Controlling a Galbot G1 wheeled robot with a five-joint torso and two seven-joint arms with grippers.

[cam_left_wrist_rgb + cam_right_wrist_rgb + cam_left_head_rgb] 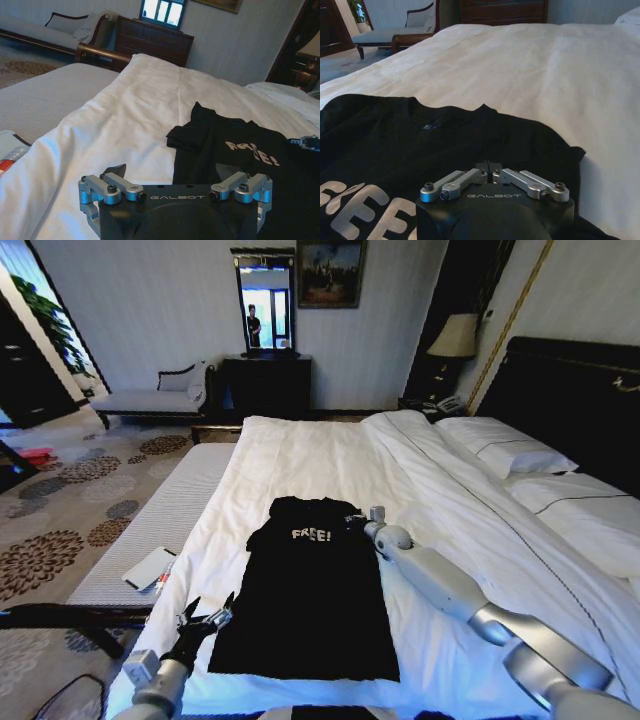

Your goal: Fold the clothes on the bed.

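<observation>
The soft, floppy black T-shirt lies flat on the big white bed; the left gripper gapes empty beside its hem, the right gripper pinches closed at its shoulder, a good grab spot.

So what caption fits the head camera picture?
Right claw shut at the black soft FREE! T-shirt's shoulder on the white-duveted bed; left claw open.

Chaise bench, dresser (dark), lamp

The bed wears a white duvet; a black T-shirt lies flat on it, well down from the two pillows beside the headboard.
</observation>
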